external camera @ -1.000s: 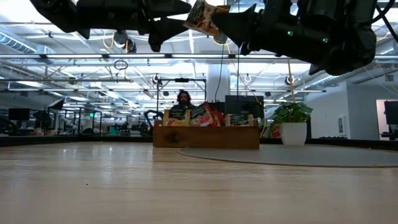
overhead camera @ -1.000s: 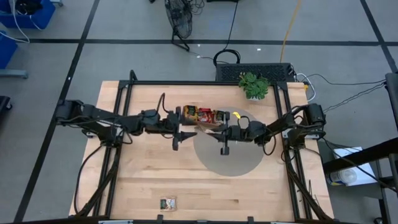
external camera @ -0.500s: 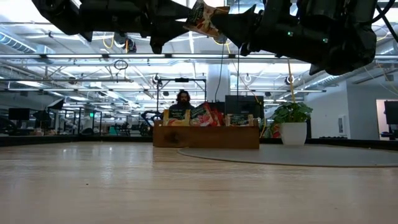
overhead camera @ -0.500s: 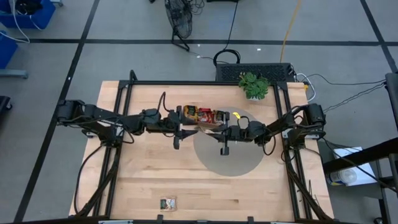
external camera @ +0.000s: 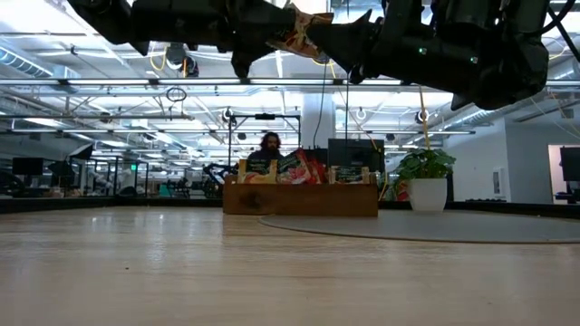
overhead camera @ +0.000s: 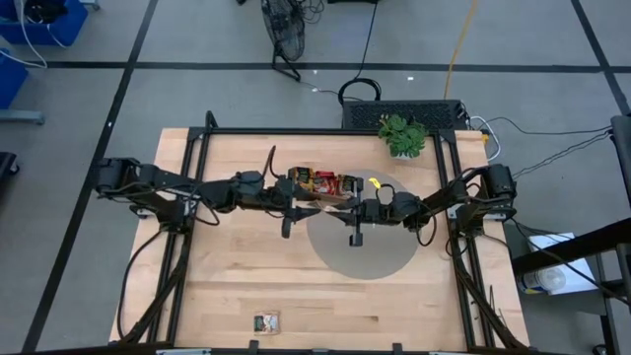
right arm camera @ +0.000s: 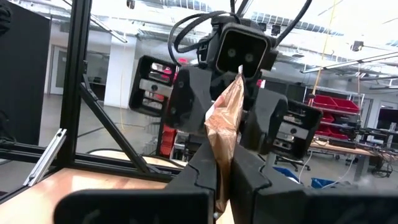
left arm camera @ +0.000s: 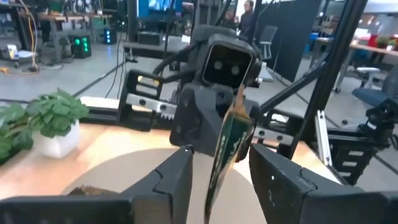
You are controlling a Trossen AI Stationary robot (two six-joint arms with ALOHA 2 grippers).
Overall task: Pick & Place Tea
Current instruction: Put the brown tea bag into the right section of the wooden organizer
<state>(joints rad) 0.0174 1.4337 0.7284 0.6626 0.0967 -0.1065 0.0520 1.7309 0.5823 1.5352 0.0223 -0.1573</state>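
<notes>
The two dark arms are meeting high above the middle of the worktop [overhead camera: 237,286], just in front of the long wooden tray [overhead camera: 325,183]. The right claw [overhead camera: 340,203] is pinching a tea sachet [overhead camera: 322,197] with its fingers pressed tight on it, and it is holding the sachet up in the air. The left claw [overhead camera: 302,199] is sitting right across from it, with one finger on each side of the same sachet. In the left wrist view the sachet [left arm camera: 225,149] is standing on its edge between the two fingers [left arm camera: 171,177], and small gaps are showing on both sides, so the left claw is spread and not squeezing. In the low view the sachet [external camera: 294,29] is hanging near the top, tilted, between the two arms. More tea sachets are standing inside the tray [external camera: 301,197], red and green ones. One more sachet [overhead camera: 265,321] is lying alone near the front edge of the worktop. A small green plant [overhead camera: 402,134] is sitting at the back corner, near a gray round mat [overhead camera: 380,254].
</notes>
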